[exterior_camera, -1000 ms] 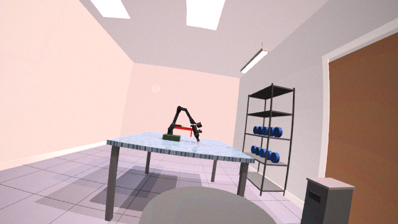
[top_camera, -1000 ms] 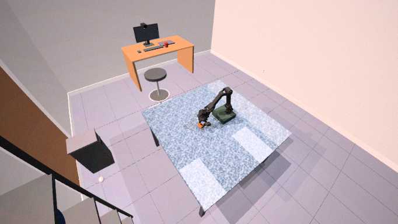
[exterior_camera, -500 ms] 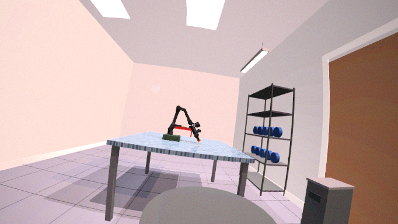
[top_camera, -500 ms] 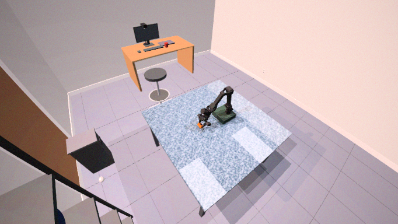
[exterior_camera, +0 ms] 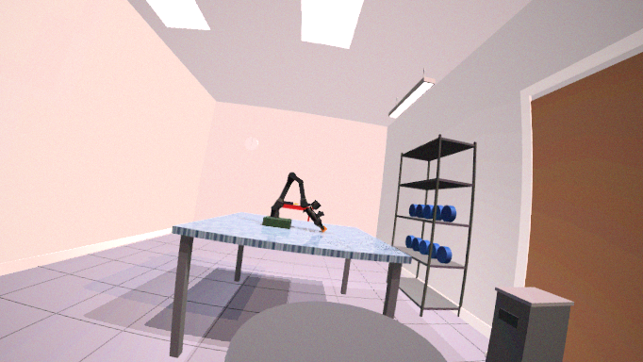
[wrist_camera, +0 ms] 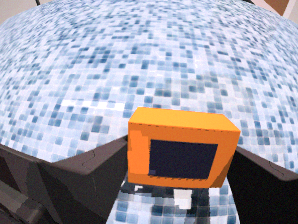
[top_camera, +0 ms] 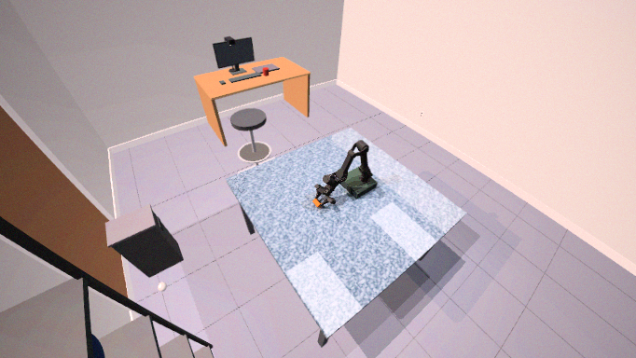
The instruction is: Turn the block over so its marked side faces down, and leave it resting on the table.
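Claw pinching orange block by its ends, long axis running finger to finger, dark marked face toward wrist camera, over table.

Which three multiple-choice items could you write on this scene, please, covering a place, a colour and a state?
1. Where is the dark green base?
A) on the floor
B) on the patterned table
C) on the desk

2. What colour is the block's marked patch?
A) dark navy
B) white
C) green

3. What state are the fingers in?
A) shut on nothing
B) wide open, touching nothing
C) shut on the block

Key:
1 B: the dark green base sits on the patterned table.
2 A: the wrist view shows a dark navy patch on the orange block.
3 C: the fingers press the block from both sides.
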You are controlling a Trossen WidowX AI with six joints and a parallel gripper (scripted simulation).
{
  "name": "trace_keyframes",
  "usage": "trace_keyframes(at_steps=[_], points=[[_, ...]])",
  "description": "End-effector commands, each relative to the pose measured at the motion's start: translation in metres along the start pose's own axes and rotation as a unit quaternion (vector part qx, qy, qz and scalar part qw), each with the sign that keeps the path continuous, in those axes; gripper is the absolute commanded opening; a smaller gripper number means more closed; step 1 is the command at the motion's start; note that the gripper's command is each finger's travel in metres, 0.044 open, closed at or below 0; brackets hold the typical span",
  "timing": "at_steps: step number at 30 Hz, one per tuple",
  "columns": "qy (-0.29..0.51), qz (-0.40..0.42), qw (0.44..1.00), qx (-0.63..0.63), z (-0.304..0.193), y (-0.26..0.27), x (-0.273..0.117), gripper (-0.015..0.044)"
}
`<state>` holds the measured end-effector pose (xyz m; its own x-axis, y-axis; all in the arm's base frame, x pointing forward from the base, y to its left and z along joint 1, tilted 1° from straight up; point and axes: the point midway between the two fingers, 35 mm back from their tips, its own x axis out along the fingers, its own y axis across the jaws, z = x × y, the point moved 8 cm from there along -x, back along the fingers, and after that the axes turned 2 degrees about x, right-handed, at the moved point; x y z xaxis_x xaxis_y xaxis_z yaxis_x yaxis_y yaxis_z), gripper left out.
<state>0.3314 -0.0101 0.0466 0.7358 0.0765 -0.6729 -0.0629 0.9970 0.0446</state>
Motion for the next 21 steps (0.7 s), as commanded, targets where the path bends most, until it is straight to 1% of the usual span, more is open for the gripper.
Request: trace_keyframes(at_steps=[1, 10, 21], points=[[-0.021, 0.002, 1.0, 0.003, -0.013, 0.0, 0.004, 0.0], [-0.084, 0.004, 0.996, 0.003, -0.029, 0.0, 0.004, 0.0], [-0.156, 0.008, 0.988, 0.0, -0.045, 0.001, -0.008, 0.0]])
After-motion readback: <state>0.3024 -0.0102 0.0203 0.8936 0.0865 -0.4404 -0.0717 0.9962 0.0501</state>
